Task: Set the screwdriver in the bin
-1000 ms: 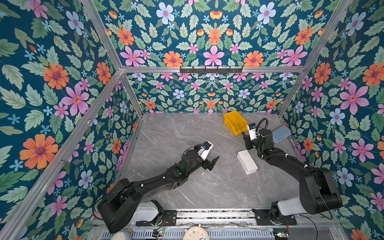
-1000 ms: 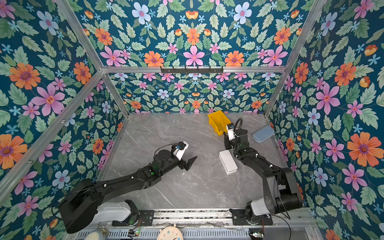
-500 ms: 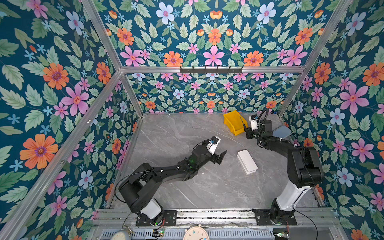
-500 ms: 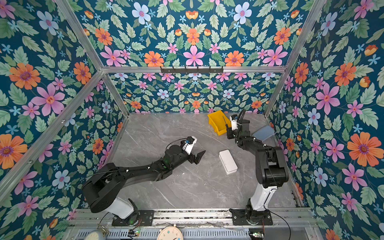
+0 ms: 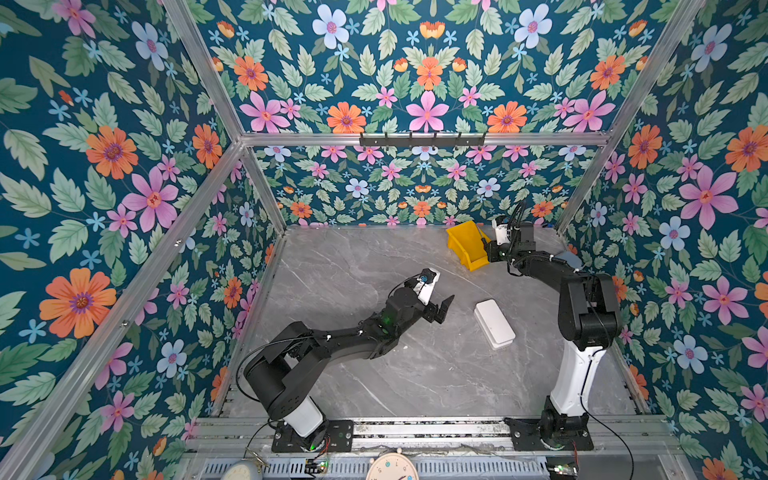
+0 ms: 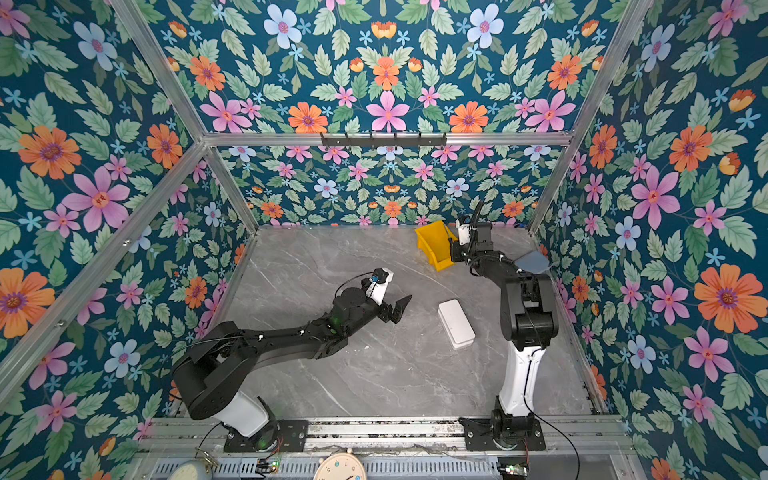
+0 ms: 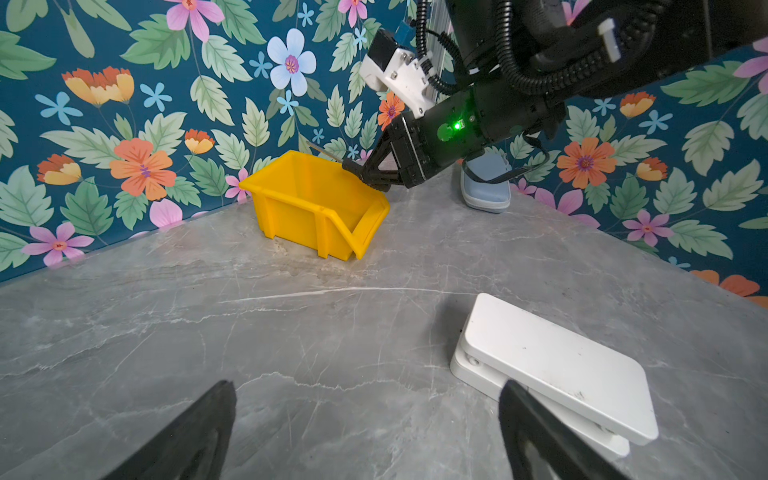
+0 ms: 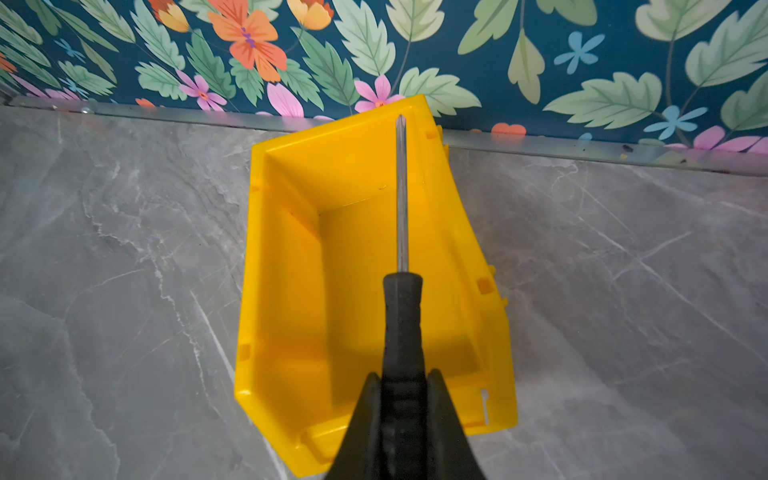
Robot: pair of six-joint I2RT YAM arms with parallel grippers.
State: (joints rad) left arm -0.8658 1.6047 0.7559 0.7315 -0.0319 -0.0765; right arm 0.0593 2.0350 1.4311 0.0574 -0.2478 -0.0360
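– Beneath the right gripper's fingers, what is the biggest thing?

– A bright yellow bin [image 8: 286, 270] with an open top. Its cut-down front is nearest the fingers, and its tall back wall is farthest ahead, against the flowered wall.

– Which arm is nearer to it?

– The right one, by far. The right gripper [image 8: 403, 376] hangs just over the bin's low front edge. The left gripper [image 7: 368, 388] is well back across the grey table [image 7: 124, 332], its fingers spread wide and holding nothing, with a flat white box [image 7: 552, 365] just beside one fingertip.

– And the screwdriver?

– The screwdriver [image 8: 402, 299] is clamped between the right fingers by the rear of its handle. It points straight ahead of them, its long axis running from the bin's front to its back. It hangs above the opening, closer to one side wall than the other.

– What does it look like?

– It has a slim, ribbed black handle and a thin, dull metal shaft. From the right wrist, the tip appears to reach the back rim. It looks light and easy to drop in, though that long tip might catch the rim.
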